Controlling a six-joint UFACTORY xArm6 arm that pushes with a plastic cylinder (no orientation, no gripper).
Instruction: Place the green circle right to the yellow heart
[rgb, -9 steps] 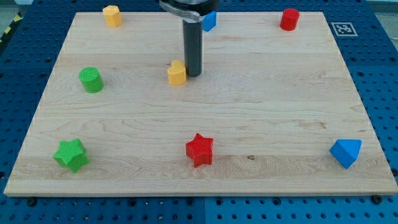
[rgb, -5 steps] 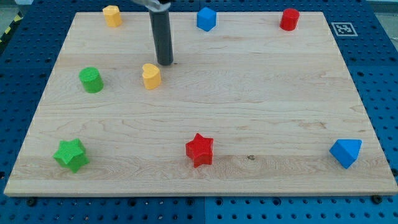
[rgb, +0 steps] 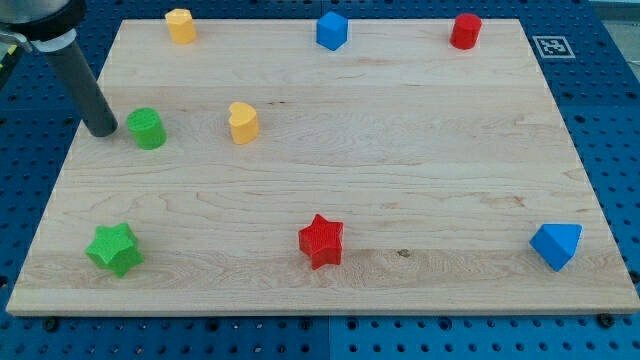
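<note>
The green circle (rgb: 147, 128) sits on the wooden board (rgb: 400, 170) at the view's left. The yellow heart (rgb: 242, 122) lies to its right, about a hand's width away. My tip (rgb: 103, 131) stands just left of the green circle, close to it; I cannot tell if it touches. The dark rod rises from there toward the view's top left corner.
A yellow block (rgb: 180, 24), a blue block (rgb: 331, 30) and a red cylinder (rgb: 465, 31) line the board's top edge. A green star (rgb: 114, 249), a red star (rgb: 321, 240) and a blue block (rgb: 556, 245) lie near the bottom edge.
The yellow heart was pushed left from beside the rod and now rests still. My tip has moved left past the heart and the green circle to the circle's left side.
</note>
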